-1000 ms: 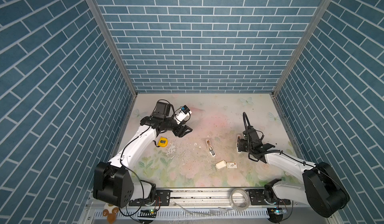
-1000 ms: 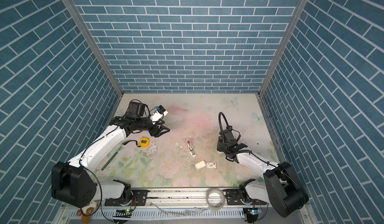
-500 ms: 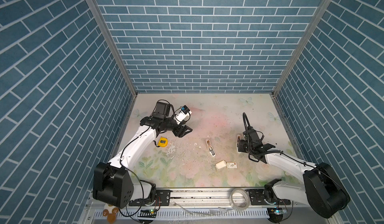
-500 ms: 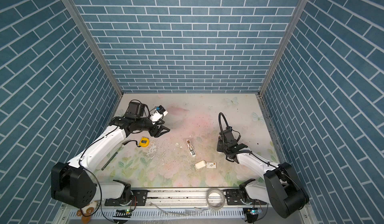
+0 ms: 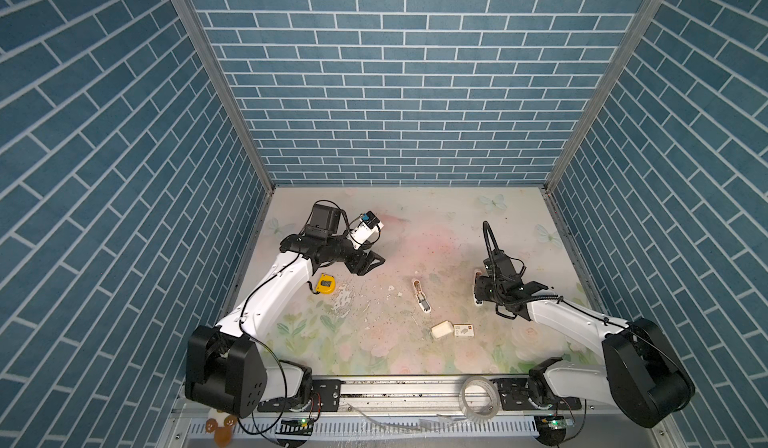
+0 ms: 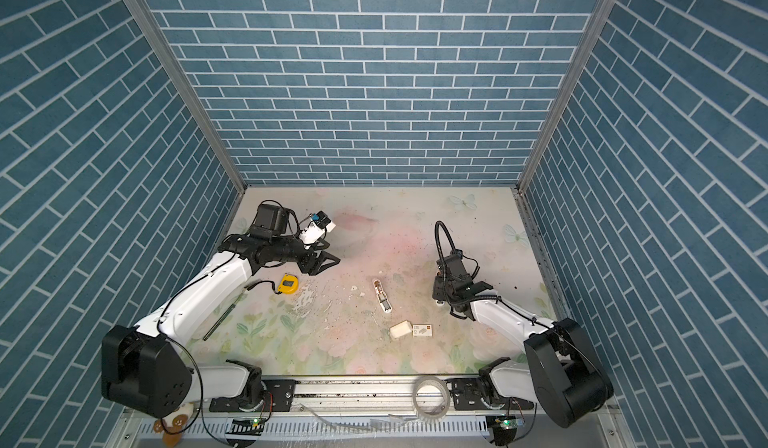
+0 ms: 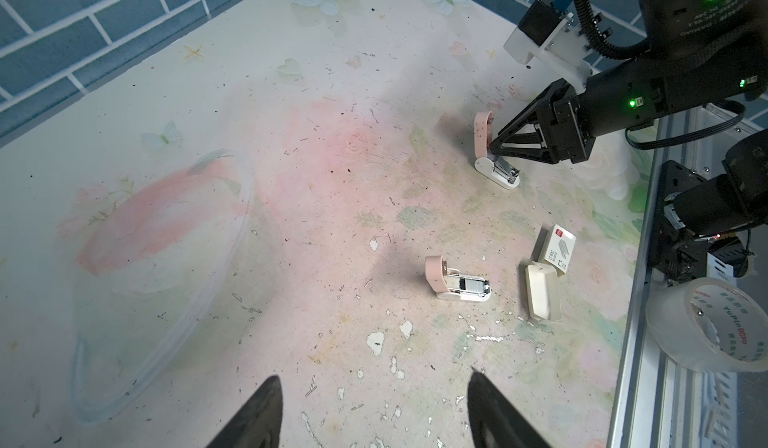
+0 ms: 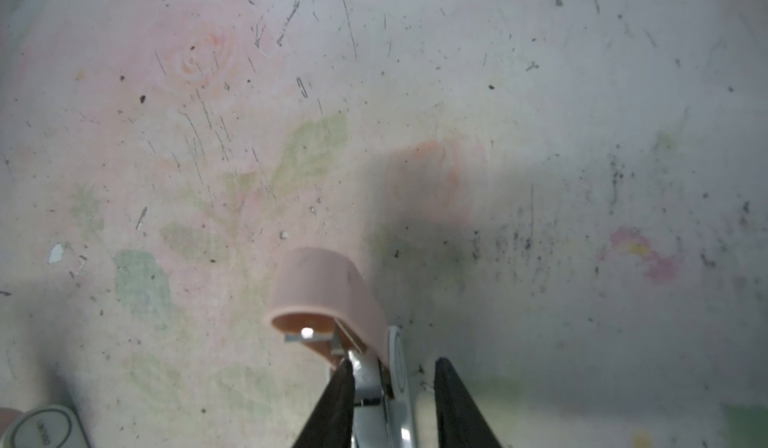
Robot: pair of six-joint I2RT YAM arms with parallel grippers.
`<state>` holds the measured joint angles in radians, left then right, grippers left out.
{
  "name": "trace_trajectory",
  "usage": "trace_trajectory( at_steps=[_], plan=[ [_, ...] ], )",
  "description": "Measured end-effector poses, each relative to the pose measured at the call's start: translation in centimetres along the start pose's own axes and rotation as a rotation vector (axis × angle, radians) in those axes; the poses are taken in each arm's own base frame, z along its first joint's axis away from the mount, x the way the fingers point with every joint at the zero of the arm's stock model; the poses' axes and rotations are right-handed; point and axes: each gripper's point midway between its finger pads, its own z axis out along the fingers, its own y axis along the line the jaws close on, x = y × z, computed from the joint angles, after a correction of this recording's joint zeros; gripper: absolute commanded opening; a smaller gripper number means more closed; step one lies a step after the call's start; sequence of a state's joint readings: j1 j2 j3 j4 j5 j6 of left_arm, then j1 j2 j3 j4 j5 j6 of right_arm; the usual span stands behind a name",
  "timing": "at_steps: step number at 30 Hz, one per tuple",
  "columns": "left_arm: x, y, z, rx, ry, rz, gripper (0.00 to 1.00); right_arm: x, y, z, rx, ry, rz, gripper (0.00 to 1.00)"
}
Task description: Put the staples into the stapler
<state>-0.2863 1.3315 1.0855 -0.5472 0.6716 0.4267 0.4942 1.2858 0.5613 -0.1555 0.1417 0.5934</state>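
Note:
A small pink-and-white stapler [image 5: 477, 278] [image 7: 484, 134] stands on the mat at the right with its pink lid raised. My right gripper [image 8: 395, 379] [image 5: 482, 292] straddles the stapler's metal magazine [image 8: 368, 377] and white base. One finger touches the metal and the other stands a little off the base. A second stapler [image 5: 420, 296] [image 6: 382, 296] [image 7: 457, 283] lies with its lid up in the middle. The staples' white carton sleeve [image 5: 464, 330] [image 7: 557, 250] and its tray [image 5: 441, 329] [image 7: 540, 292] lie near the front. The strips themselves are hidden. My left gripper [image 5: 372, 261] [image 7: 374, 408] hangs open and empty at the back left.
A yellow tape measure [image 5: 325, 283] [image 6: 287, 283] lies under the left arm, with a dark rod [image 6: 220, 321] beside it. A roll of clear tape [image 5: 478, 398] [image 7: 715, 329] rests on the front rail. Blue brick walls close three sides. Paint chips and loose bits dot the mat.

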Motion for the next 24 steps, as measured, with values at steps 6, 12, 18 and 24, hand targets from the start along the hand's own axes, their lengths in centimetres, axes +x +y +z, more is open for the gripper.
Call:
trace_trajectory(
  at_steps=[6, 12, 18, 24],
  plan=[
    [-0.08, -0.05, -0.11, -0.001, -0.003, 0.001, 0.72, -0.16, 0.06, 0.13, 0.002, -0.001, 0.000, 0.35],
    [-0.08, -0.08, -0.09, 0.001, -0.004, 0.001, 0.72, -0.07, -0.23, 0.25, 0.012, 0.004, -0.009, 0.35],
    [-0.02, -0.10, -0.06, 0.002, -0.003, -0.002, 0.72, 0.18, -0.52, 0.54, 0.023, 0.017, -0.010, 0.35],
    [0.01, -0.10, -0.05, 0.002, -0.003, -0.003, 0.72, 0.52, -0.68, 0.70, 0.031, 0.031, -0.012, 0.35]
  ],
)
